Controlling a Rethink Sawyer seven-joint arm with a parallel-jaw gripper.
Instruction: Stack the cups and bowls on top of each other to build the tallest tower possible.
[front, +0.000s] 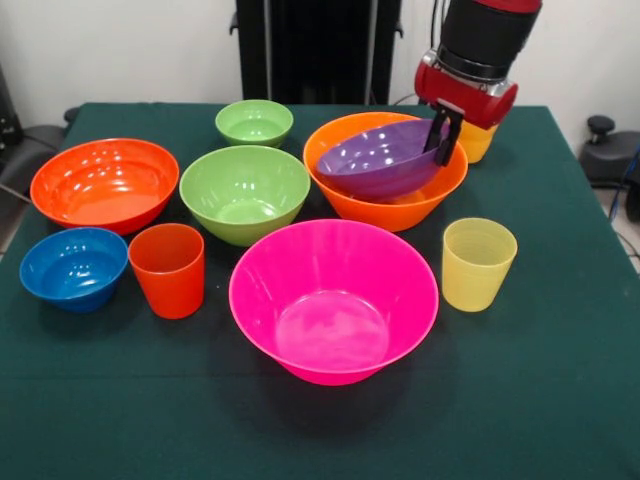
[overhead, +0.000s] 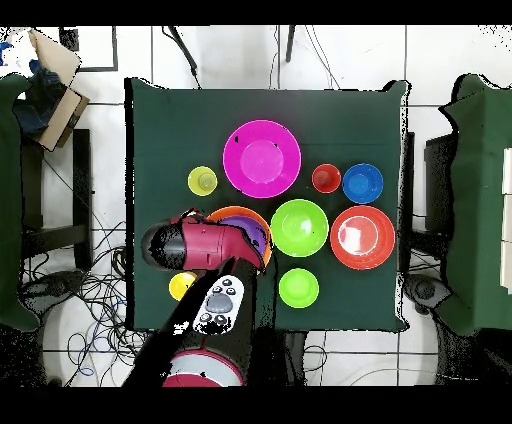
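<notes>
My gripper (front: 443, 135) is shut on the right rim of the shallow purple bowl (front: 378, 158). The bowl sits tilted inside the large orange bowl (front: 400, 210) at the back right. In the overhead view the arm covers most of both; a purple sliver (overhead: 259, 236) and the orange rim (overhead: 232, 211) show. Standing loose are the large pink bowl (front: 333, 300), medium green bowl (front: 244, 193), small green bowl (front: 254, 122), red-orange bowl (front: 105, 185) and small blue bowl (front: 73, 266). The red-orange cup (front: 168, 270), a pale yellow cup (front: 478, 263) and a yellow cup (front: 477, 142) behind the gripper also stand loose.
All items but the purple bowl stand upright on a dark green tablecloth (front: 560, 380). In the overhead view the pink bowl (overhead: 262, 158) is far from the base, and the yellow cup (overhead: 182, 286) lies beside the arm. Cables and black stand parts surround the table.
</notes>
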